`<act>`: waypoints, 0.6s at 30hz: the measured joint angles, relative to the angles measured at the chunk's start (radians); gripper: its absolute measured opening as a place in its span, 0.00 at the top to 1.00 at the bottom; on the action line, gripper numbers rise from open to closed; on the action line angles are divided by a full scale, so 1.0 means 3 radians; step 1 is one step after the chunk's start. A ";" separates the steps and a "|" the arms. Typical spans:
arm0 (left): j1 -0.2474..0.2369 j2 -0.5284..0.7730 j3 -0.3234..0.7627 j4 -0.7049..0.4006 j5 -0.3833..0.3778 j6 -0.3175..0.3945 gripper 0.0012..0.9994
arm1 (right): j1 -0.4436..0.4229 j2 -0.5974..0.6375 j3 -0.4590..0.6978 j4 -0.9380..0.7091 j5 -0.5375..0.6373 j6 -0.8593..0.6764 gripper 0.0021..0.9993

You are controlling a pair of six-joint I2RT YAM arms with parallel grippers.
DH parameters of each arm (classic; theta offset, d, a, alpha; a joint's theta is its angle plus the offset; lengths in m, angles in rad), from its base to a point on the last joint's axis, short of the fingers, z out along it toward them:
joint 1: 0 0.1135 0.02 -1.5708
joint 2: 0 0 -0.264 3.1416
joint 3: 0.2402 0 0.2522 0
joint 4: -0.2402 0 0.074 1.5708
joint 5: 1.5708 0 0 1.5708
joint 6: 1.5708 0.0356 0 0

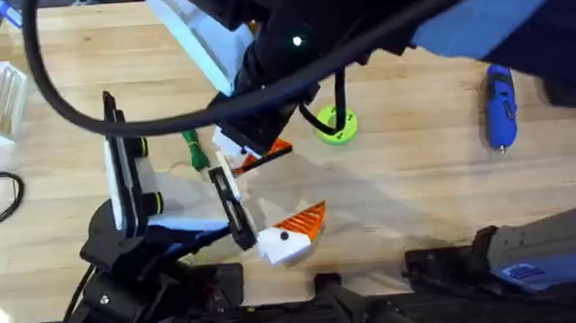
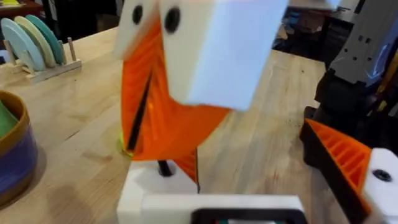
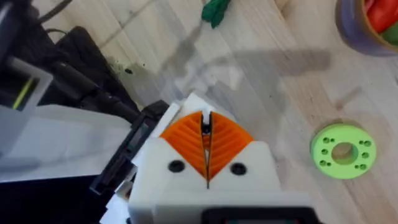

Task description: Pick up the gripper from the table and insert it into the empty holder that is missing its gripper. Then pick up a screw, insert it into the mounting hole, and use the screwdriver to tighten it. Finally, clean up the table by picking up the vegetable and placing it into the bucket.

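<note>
Right gripper [image 3: 206, 149], white blocks with orange ribbed pads, pinched shut above the pale wooden desk [image 1: 420, 183].
Its pads meet with a thin dark sliver between them; what it is I cannot tell. The blue pen-shaped screwdriver [image 1: 500, 103] lies near the desk's right edge. The white blocky plastic body of my left gripper's finger sits near the front edge, carrying the orange ribbed wedge pad [image 1: 305, 221]. The slim dark-green toy vegetable [image 1: 192, 147] lies left of centre.
</note>
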 joint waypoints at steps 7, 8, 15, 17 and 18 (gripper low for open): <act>0.0000 0.0000 0.0000 -0.0003 0.0010 -0.0003 0.01 | 0.0000 0.0000 0.0000 -0.0056 -0.0001 0.0001 1.00; 0.0000 0.0000 0.0000 -0.0003 0.0010 -0.0003 0.01 | 0.0000 0.0000 0.0000 -0.0057 -0.0001 0.0001 1.00; 0.0000 0.0001 0.0000 -0.0004 0.0013 -0.0008 0.01 | 0.0004 0.0000 0.0000 -0.0084 -0.0004 0.0001 1.00; 0.0000 0.0000 0.0000 -0.0005 0.0014 -0.0020 0.01 | 0.0018 0.0000 0.0000 -0.0098 -0.0001 0.0001 1.00; 0.0000 0.0001 0.0000 -0.0005 0.0013 -0.0026 0.01 | 0.0025 0.0000 0.0001 -0.0099 0.0000 0.0001 1.00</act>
